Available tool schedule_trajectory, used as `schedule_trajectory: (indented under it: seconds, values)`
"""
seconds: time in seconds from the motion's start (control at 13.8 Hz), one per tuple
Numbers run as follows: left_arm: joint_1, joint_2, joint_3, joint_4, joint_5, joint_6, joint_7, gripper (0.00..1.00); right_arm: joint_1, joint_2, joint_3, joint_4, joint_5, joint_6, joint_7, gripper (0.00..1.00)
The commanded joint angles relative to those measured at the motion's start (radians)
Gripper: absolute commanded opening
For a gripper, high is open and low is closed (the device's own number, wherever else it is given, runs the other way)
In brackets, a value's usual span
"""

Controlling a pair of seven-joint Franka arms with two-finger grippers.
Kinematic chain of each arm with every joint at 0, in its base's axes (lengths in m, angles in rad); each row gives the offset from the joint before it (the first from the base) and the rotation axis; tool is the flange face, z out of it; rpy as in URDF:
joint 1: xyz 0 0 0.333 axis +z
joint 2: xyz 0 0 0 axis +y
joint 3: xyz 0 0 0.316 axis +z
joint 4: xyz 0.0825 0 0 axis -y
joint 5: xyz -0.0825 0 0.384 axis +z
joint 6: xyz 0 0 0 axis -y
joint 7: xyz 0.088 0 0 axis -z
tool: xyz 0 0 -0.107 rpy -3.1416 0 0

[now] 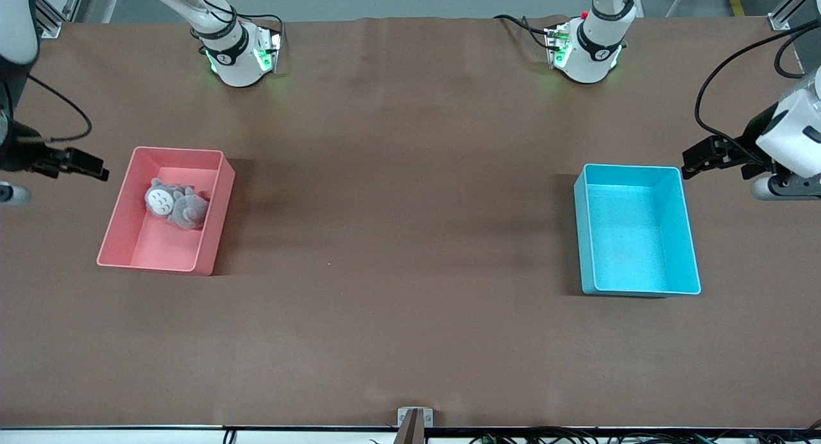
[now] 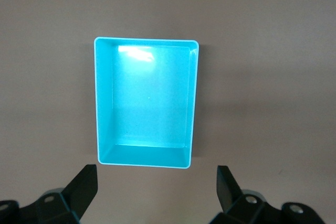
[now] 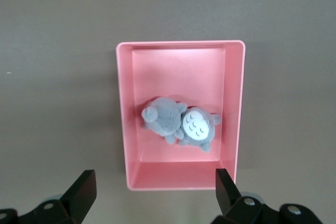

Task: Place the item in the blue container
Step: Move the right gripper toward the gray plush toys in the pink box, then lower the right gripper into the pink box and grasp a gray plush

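Task not begun: grey plush toy point(image 1: 174, 203) lies in pink bin point(image 1: 215, 239); blue container point(image 1: 689, 239) stands empty at the left arm's end; right gripper point(image 3: 152, 195) above the pink bin, left gripper point(image 2: 155, 190) above the blue container, both wide open, holding nothing.

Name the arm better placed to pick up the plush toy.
Right. The right pincer hangs open by the pink bin holding the plush toy; the left pincer waits, open, by the blue container.

Both arms aloft — pincers wide

Left pincer point(image 2: 157, 190) and right pincer point(image 3: 156, 192) hang high at either end of the counter, fingers spread, holding nothing.
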Motion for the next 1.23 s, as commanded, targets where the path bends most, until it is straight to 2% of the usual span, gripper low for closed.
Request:
schedule_trajectory:
  seconds: [0.0,0.14,0.36,0.51,0.65,0.87,1.16]
  values:
    - [0.005,0.021,-0.001,0.036,-0.017,-0.014,0.017,1.0,-0.006,0.078,0.01,0.03,-0.003,0.031,0.002,1.0]
    - [-0.012,0.021,-0.012,0.033,-0.014,-0.011,0.017,1.0,-0.007,0.083,0.01,-0.045,0.008,0.118,0.011,1.0]
    - [-0.057,0.025,-0.024,0.031,-0.005,-0.011,-0.004,1.0,-0.016,0.074,0.011,-0.241,0.029,0.313,0.047,1.0]
    - [-0.06,0.025,-0.026,0.033,-0.01,-0.011,-0.003,1.0,-0.023,0.074,0.011,-0.345,0.08,0.422,0.057,1.0]
    - [-0.054,0.032,-0.026,0.031,-0.002,-0.009,-0.003,1.0,-0.023,0.075,0.011,-0.43,0.082,0.535,0.057,1.0]
    - [-0.041,0.048,-0.024,0.031,-0.005,-0.009,0.008,1.0,-0.023,0.083,0.011,-0.521,0.082,0.68,0.058,1.0]
    - [-0.035,0.052,-0.019,0.031,-0.01,-0.009,0.016,1.0,-0.023,0.135,0.011,-0.584,0.088,0.795,0.058,1.0]
